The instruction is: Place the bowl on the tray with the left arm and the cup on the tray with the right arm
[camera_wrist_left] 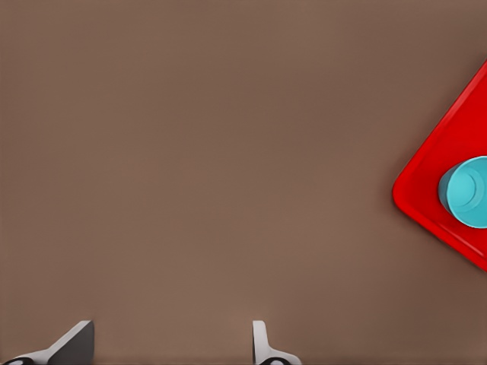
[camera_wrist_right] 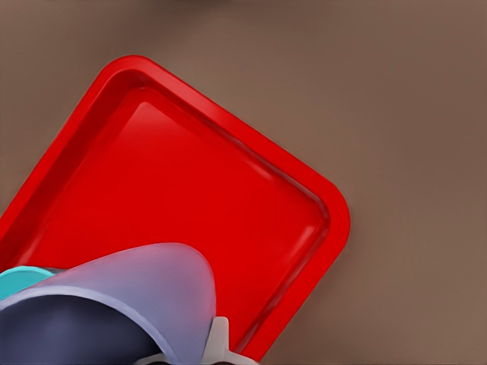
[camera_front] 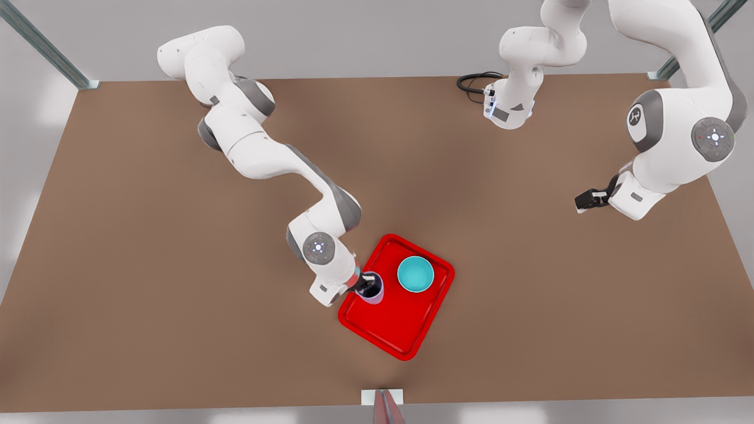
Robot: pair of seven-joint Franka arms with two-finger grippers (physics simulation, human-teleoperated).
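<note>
The bowl already sits in the tray, so the cup is the step in hand: the right gripper holds it by the rim over the tray's edge, lower centre of the front view. Next it likely needs lowering, then release. The left gripper, at the right edge, waits; the left wrist view shows its fingers spread wide over bare table.

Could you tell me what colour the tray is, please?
The tray is bright red, clearest in the right wrist view.

The bowl sits on the tray on the tabletop, the cup just beside it toward the front view's left.
</note>
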